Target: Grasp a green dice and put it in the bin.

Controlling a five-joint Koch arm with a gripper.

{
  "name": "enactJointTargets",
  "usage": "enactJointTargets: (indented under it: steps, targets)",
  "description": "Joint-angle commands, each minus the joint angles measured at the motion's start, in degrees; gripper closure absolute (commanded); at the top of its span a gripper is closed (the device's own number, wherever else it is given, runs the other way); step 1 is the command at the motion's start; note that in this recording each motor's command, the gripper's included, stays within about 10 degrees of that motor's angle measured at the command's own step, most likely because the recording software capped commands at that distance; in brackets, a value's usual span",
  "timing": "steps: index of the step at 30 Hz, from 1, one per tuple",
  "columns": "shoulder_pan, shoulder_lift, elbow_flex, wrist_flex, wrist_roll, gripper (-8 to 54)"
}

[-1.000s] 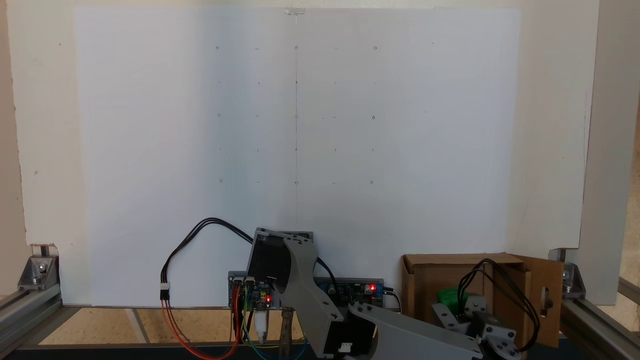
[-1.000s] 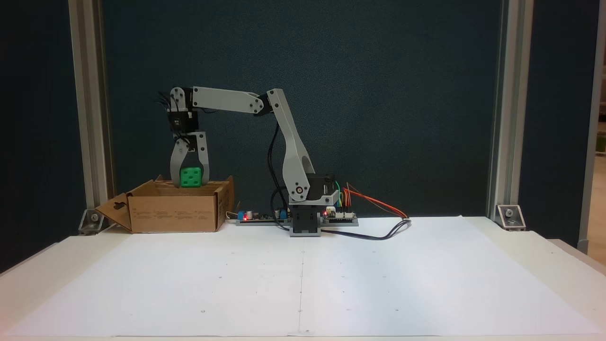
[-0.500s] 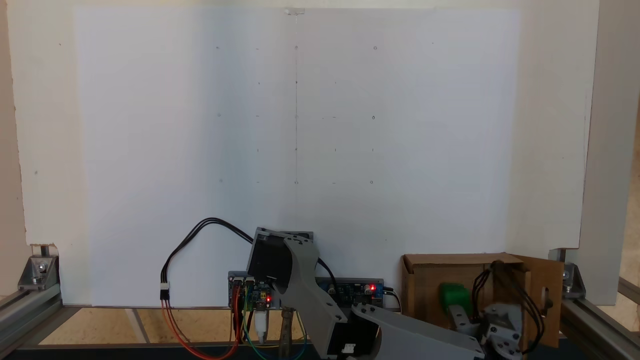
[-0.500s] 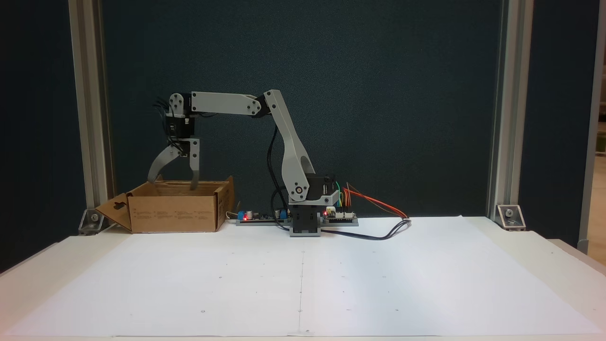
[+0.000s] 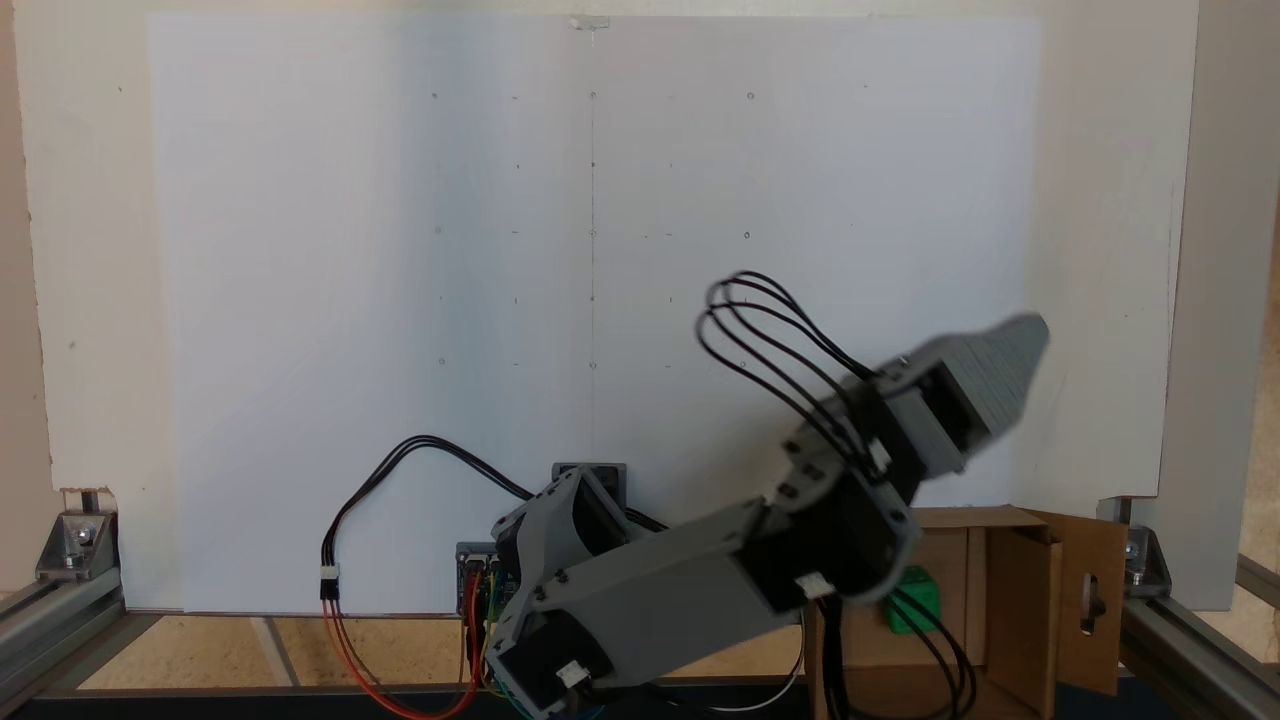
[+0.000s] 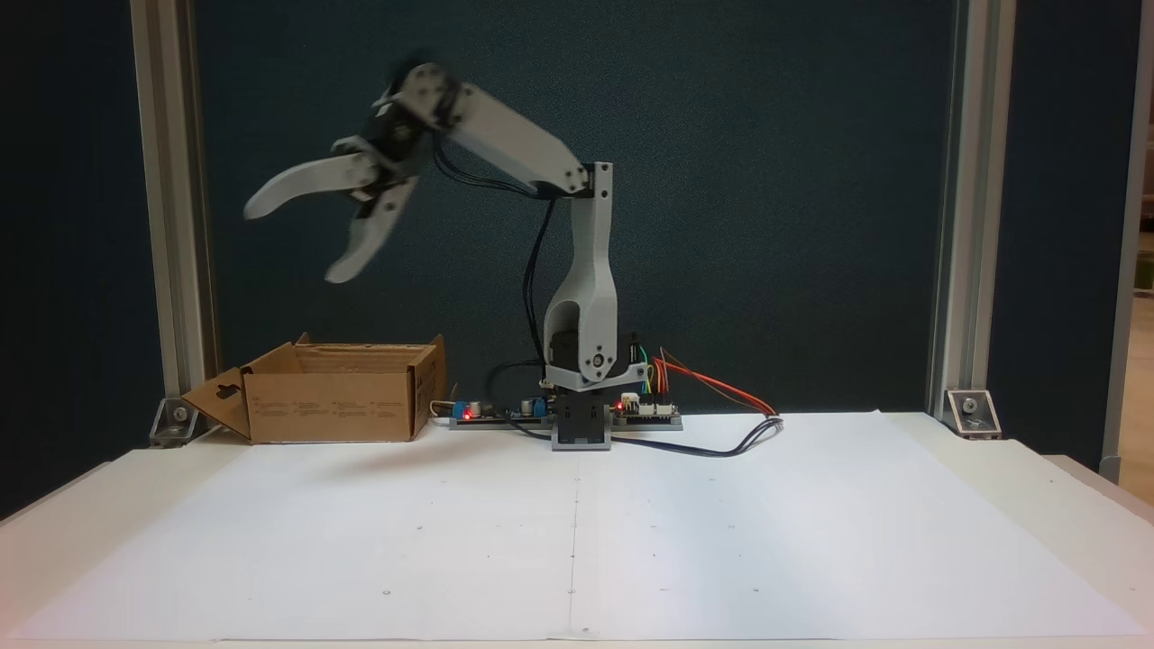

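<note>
The green dice [image 5: 915,600] lies inside the bin [image 5: 1010,600], a brown cardboard box at the lower right of a fixed view; the arm partly covers it. In another fixed view the bin [image 6: 334,406] stands at the left, its walls hiding the dice. My gripper [image 6: 293,239] is raised high above the bin, open, with nothing between its two blurred fingers. In a fixed view my gripper [image 5: 1000,365] shows as a blurred grey shape above the bin.
A white paper sheet [image 6: 577,523] covers the table in front of the arm base [image 6: 581,424]. Circuit boards and coloured wires [image 6: 712,388] lie beside the base. Aluminium frame posts [image 6: 171,225] stand at both sides, one close behind the bin.
The gripper opened over the bin and let the green dice drop inside. Then the arm swung up fast, lifting the open gripper well above the box.
</note>
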Motion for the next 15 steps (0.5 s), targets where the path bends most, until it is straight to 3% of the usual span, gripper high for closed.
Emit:
enactJointTargets:
  steps: [1, 7, 15]
  targets:
    - [-9.03, 3.16, -0.26, -1.76, 4.57, 1.3]
    - [-33.91, 5.36, 1.76, -5.71, 5.45, 1.3]
    - [-58.27, 19.69, 31.9, -27.49, 5.71, 1.5]
